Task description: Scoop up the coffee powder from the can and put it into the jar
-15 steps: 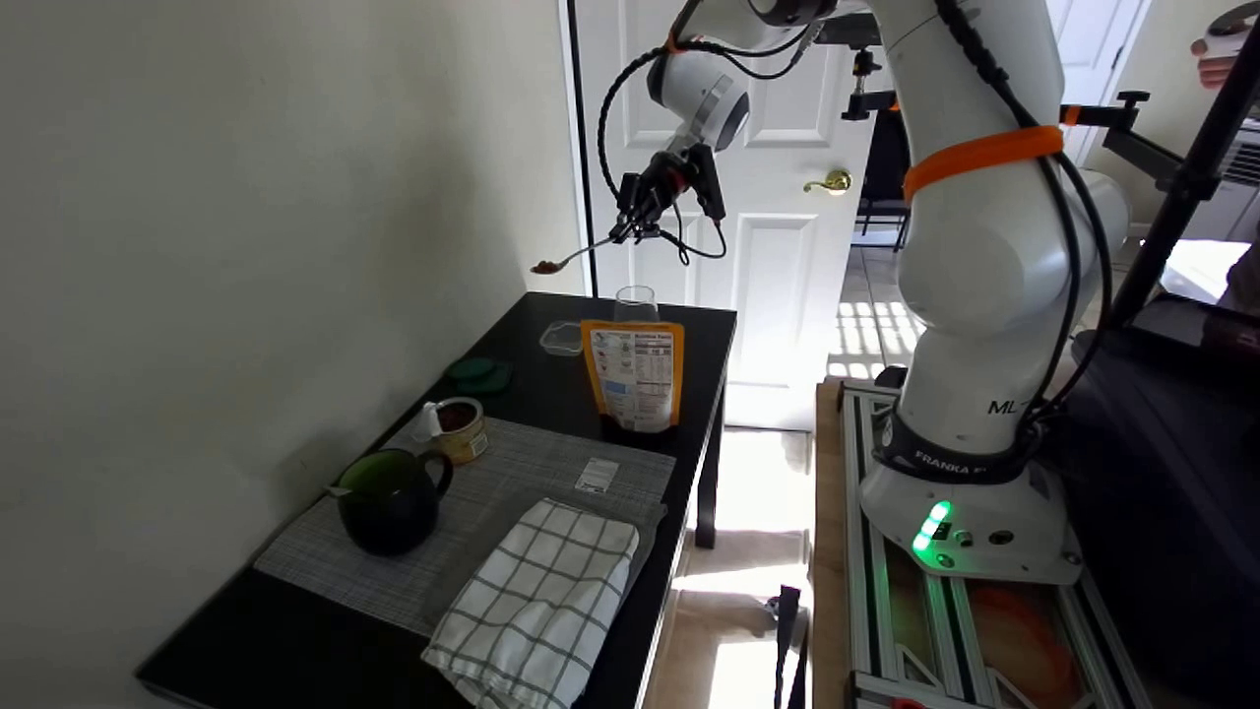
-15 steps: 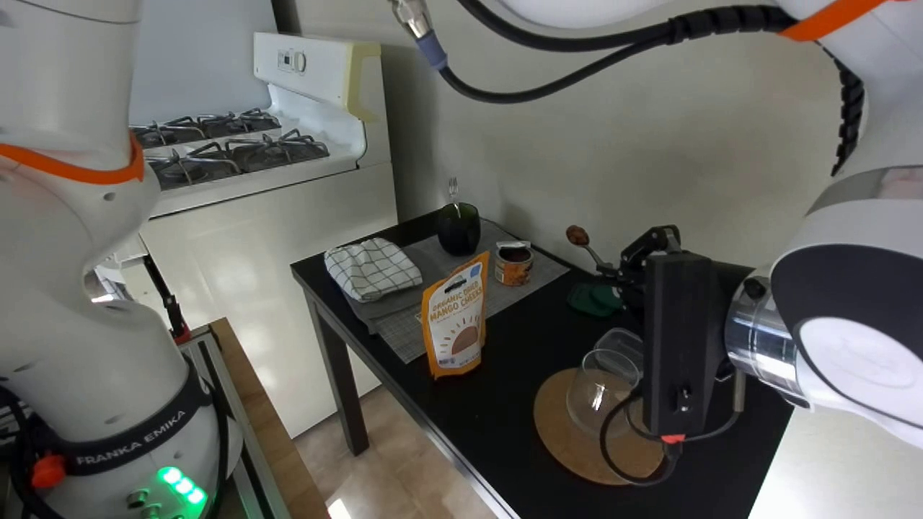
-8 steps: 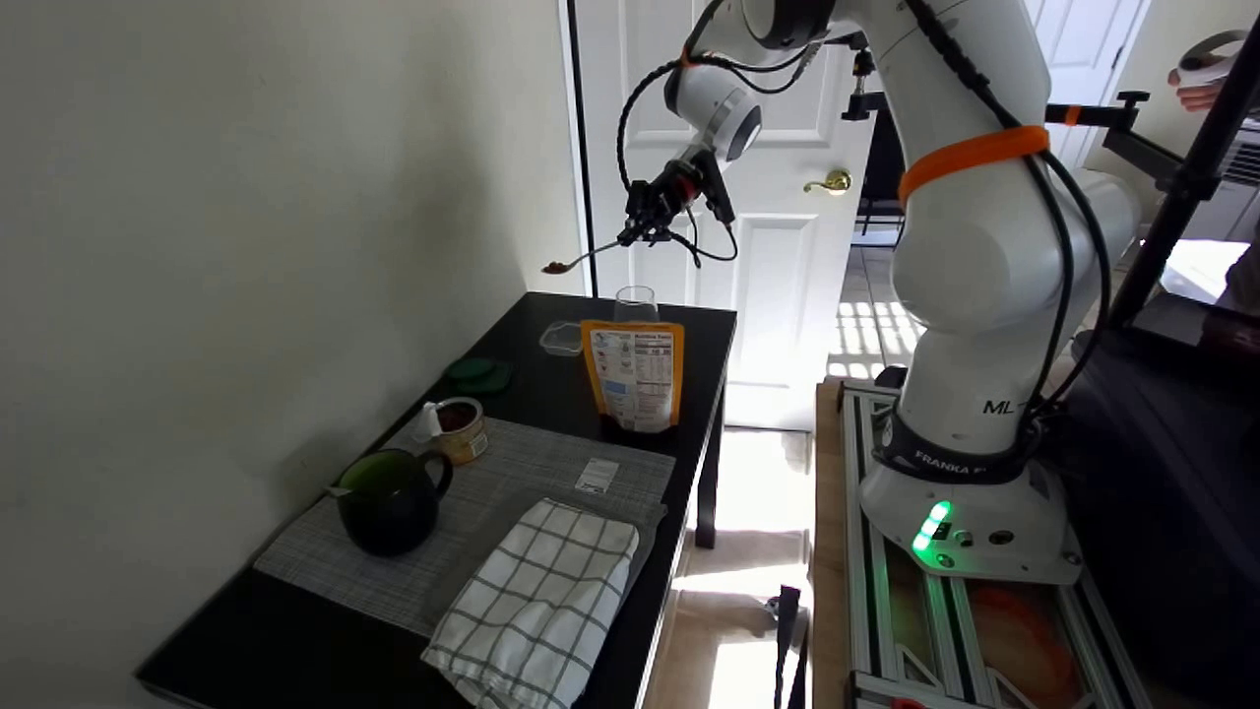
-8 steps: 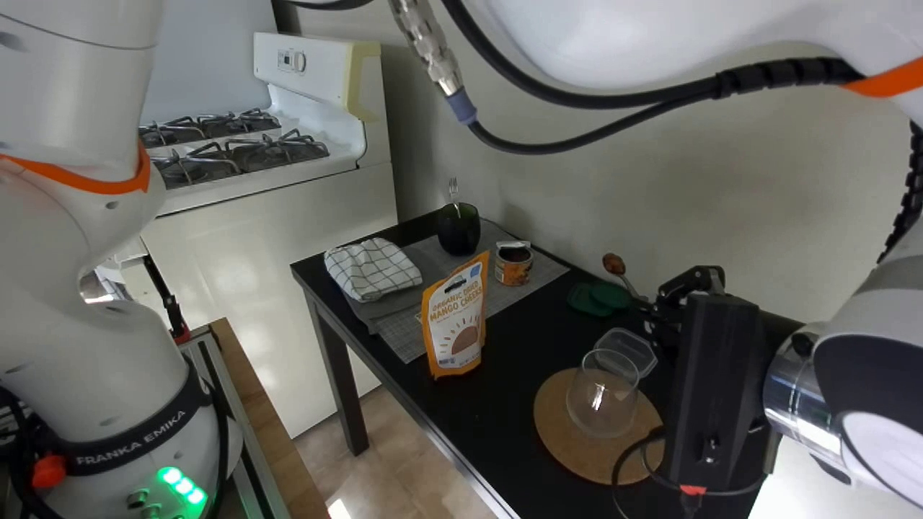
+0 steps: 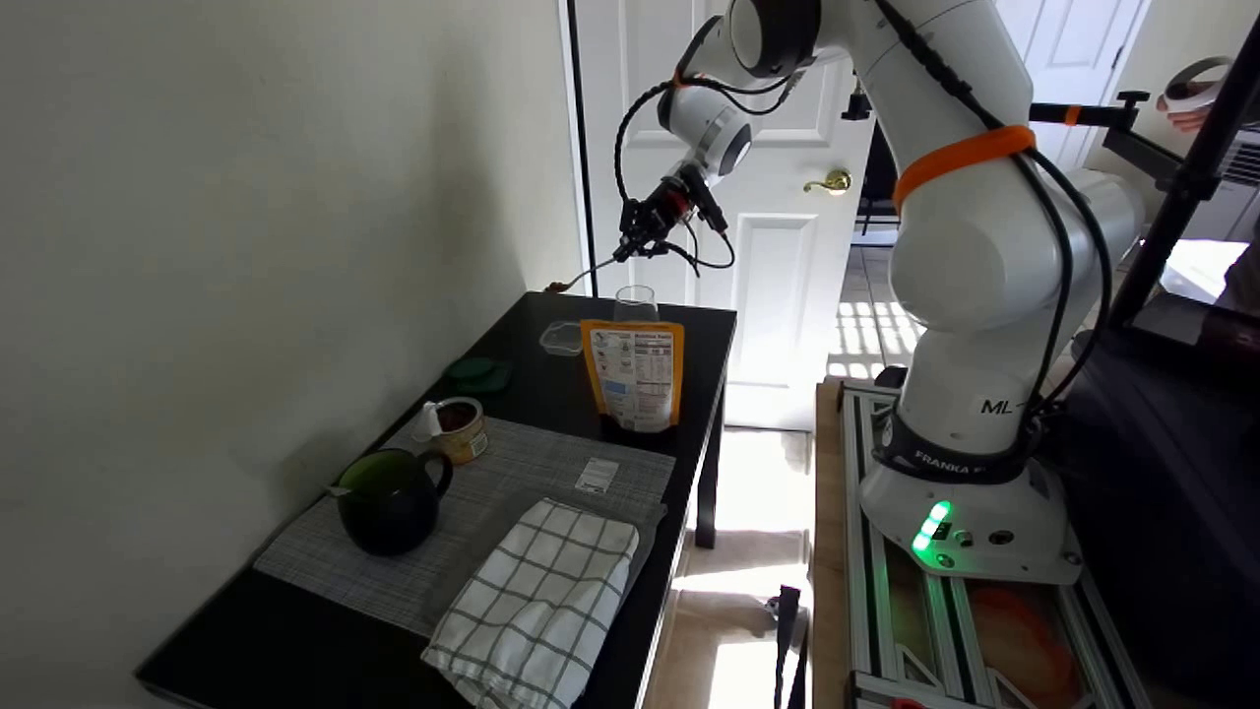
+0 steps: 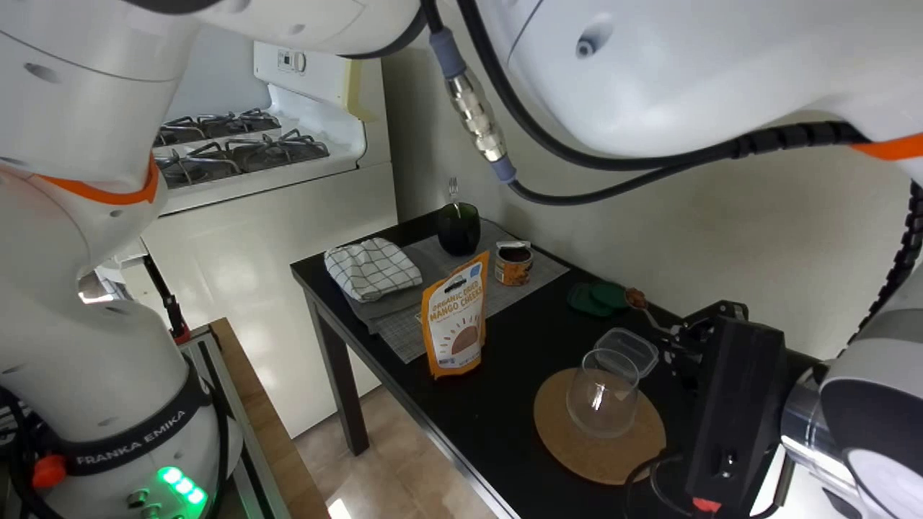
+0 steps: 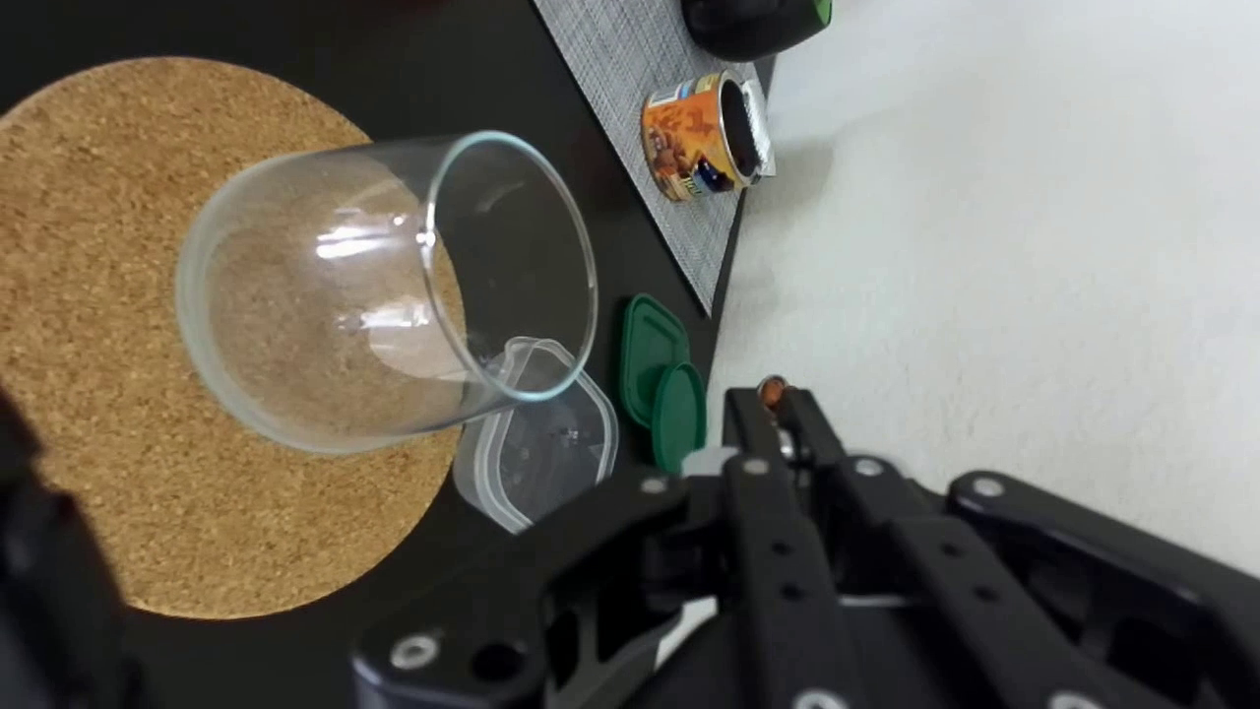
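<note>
Reddish-brown powder (image 6: 635, 298) rides in the bowl of the spoon (image 5: 591, 271), whose handle is clamped by the gripper (image 7: 776, 404). Against a second ago, gripper and spoon have sunk lower in both exterior views with the load still aboard; I judge this the carry to the glass jar (image 6: 603, 395), with tipping not yet begun. Take that jar, in an exterior view, as the centre of a dial: the spoon's bowl lies between twelve and one o'clock, clear of the rim, so it probably needs to swing in over the mouth. The uncovered can (image 6: 513, 271) stands at eleven, on a grey placemat (image 5: 532, 458).

The jar stands upright on a round cork mat (image 6: 591, 458) on a black table (image 6: 497, 404). Around it: a clear plastic container (image 6: 626, 352) at one, green lids (image 6: 609, 294) at twelve, a mango pouch (image 6: 454, 317) and a checked towel (image 6: 373, 269) at ten. Farther off, also at ten, is a white stove (image 6: 324, 216); in an exterior view a panelled door (image 5: 807, 295) rises at one.
</note>
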You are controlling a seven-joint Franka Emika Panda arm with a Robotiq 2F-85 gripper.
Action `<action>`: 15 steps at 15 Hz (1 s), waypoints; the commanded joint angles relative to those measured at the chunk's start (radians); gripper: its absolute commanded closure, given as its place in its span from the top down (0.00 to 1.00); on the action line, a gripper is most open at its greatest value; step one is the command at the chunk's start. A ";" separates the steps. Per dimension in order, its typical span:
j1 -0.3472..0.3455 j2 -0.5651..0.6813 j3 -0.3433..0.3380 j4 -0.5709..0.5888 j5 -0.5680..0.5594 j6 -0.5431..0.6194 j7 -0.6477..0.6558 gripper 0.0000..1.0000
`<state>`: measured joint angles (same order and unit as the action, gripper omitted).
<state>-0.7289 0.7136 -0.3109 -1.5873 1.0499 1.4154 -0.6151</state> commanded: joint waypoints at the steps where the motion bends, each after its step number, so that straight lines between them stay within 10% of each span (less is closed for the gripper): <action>1: -0.025 0.062 0.031 0.067 0.013 0.023 0.078 0.02; 15: -0.014 0.142 0.044 0.146 -0.066 0.051 0.238 0.02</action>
<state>-0.7363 0.8330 -0.2793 -1.4771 1.0222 1.4541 -0.4221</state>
